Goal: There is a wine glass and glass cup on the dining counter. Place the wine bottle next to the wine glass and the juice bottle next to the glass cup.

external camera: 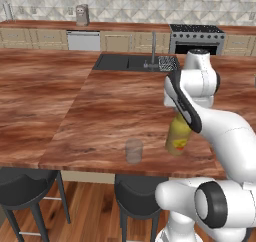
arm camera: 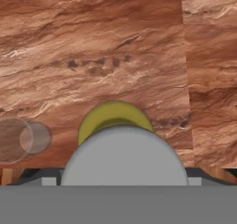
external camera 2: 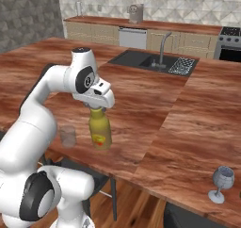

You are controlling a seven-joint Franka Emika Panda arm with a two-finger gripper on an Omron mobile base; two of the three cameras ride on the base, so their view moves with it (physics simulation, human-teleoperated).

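The yellow juice bottle (external camera: 178, 137) (external camera 2: 100, 132) is held upright just above the dining counter (external camera: 100, 106) (external camera 2: 155, 109) near its front edge. My gripper (external camera: 179, 117) (external camera 2: 97, 108) sits straight over the bottle's neck with its jaws closed on it and its fingertips hidden. In the hand view, the grey cap and yellow shoulder of the juice bottle (arm camera: 115, 117) lie right below. The clear glass cup (external camera: 134, 150) (external camera 2: 68, 136) (arm camera: 18, 140) stands a short way to the bottle's left. The wine glass (external camera 2: 222, 182) stands far off at the counter's right end. The wine bottle is out of view.
A dark sink (external camera: 130, 62) (external camera 2: 146, 61) with a faucet (external camera: 153, 48) is set into the far side of the counter. Black stools (external camera: 25, 186) (external camera: 135, 193) stand below the front edge. A stove (external camera: 196, 36) and cabinets line the back wall.
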